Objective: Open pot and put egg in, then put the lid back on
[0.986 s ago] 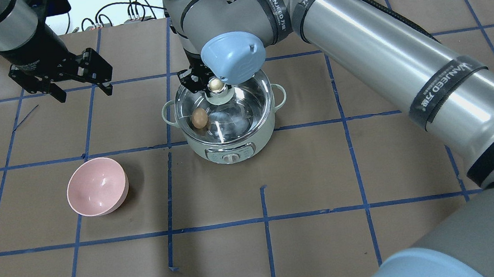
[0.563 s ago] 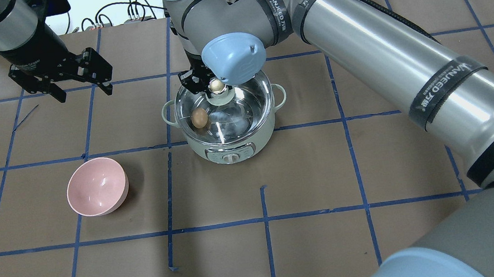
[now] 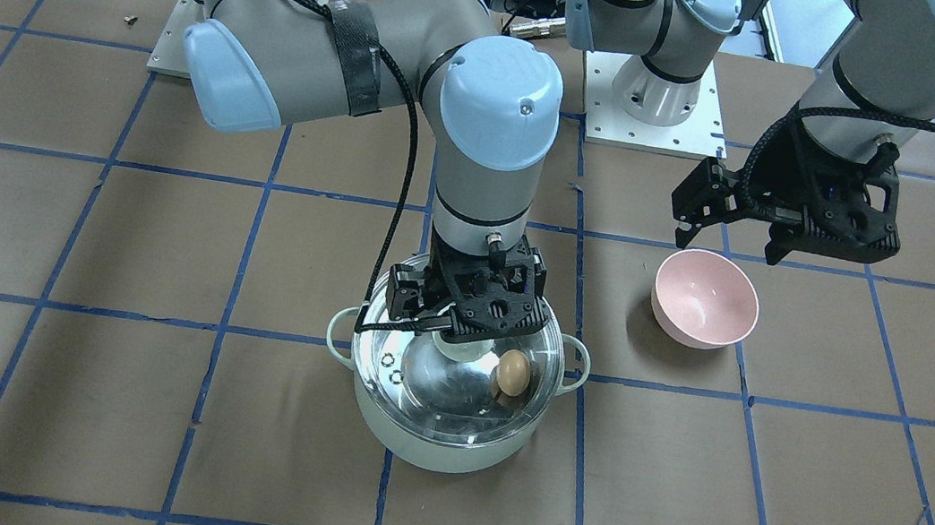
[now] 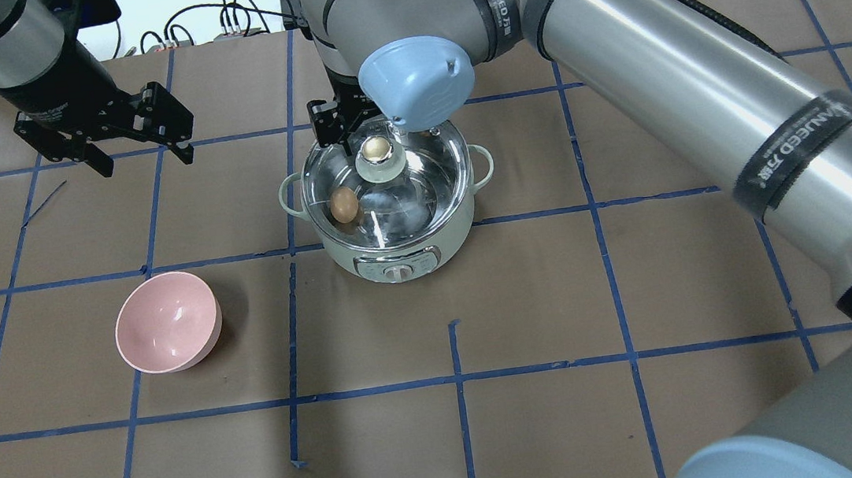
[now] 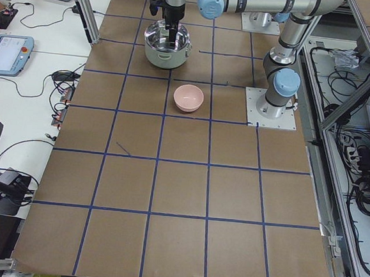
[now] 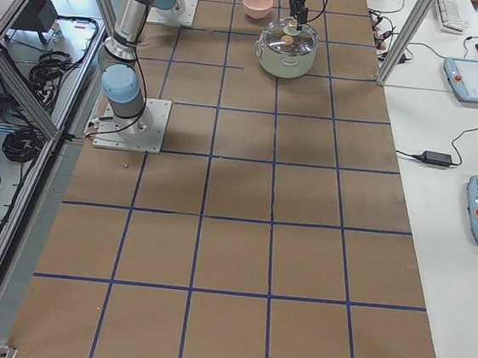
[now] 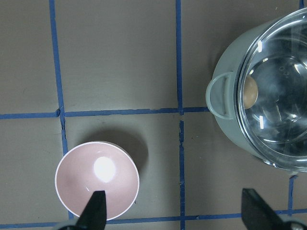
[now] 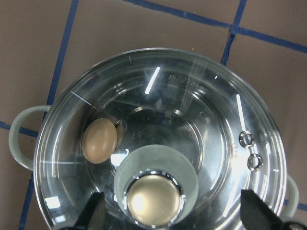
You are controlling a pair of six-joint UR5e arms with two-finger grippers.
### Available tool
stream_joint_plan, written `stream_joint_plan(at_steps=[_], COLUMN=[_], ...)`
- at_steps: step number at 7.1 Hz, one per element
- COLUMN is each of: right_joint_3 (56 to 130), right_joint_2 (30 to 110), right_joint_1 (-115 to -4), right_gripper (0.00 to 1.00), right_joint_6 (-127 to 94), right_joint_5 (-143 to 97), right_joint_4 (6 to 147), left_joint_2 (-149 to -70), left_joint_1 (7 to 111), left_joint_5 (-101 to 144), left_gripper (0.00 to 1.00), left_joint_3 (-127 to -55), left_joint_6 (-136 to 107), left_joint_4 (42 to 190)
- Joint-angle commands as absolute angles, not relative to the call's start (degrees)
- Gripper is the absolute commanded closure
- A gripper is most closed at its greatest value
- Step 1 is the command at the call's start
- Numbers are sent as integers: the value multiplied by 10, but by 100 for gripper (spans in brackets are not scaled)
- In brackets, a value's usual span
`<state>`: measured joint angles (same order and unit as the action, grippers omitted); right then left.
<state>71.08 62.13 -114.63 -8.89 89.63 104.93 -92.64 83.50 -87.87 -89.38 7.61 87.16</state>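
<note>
two fingertips (image 8: 94, 214) of the right gripper (image 8: 175, 215) stand wide apart in the right wrist view and hold nothing. the beige knob (image 8: 153, 201) of the lid (image 8: 201, 110) sits in line with the gap between them, a little nearer the view's left tip, and neither tip touches it. the lid lies flat on the pot (image 4: 453, 228), its metal rim seated all round the pot's rim. the egg (image 4: 344, 204) rests inside on the steel bottom, seen through the glass. it lies on the side of the knob toward the robot's left, close to the pot's wall. in the front-facing view the gripper hangs right over the lid's centre and its black body hides most of the knob.

against the overhead picture a second ago, the right gripper has come up and away from the knob. then its black fingers sat low beside the knob, over the far part of the lid; now they show higher, at the pot's far rim. the blue joint cap (image 4: 416, 85) has shifted up and toward the view's right. lid, knob and egg lie where they did. the left gripper (image 4: 146, 159) is unchanged too, jaws spread and empty, hanging over the table (image 4: 559, 296) well to the left of the pot. the pink bowl (image 4: 168, 321) sits where it was, apart from the pot.
</note>
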Motion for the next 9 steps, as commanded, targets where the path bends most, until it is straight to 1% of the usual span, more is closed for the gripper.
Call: stream_joint_plan(at_steps=[1,2,3,4,5,6,9], right_joint_3=[715,729,777,824,846,849,850], right_joint_2=[701,752,814,864,880,883,891], right_joint_1=[-1099,-1046,-994,-976,-973,-969,-974], right_gripper=[1,0,0,0,0,0,0], right_joint_6=[-75,-34,-12,-13,-19,-18,-10], right_joint_5=[881,875,875,877,882,883,877], right_joint_4=[972,935,931,926,923,894,890], left_joint_2=[-926,-927,-927,-927,-927,-927,-928], left_joint_1=[835,835,835,836,835,836,837], left_joint_5=[-880,-880,-880,-880,-880,-880,-880], left_gripper=[0,0,0,0,0,0,0], left_joint_3=[-893,-893,-893,-893,-893,-893,-895], left_joint_6=[76,76,76,75,75,75,75], left_joint_4=[872,872,872,872,872,872,872])
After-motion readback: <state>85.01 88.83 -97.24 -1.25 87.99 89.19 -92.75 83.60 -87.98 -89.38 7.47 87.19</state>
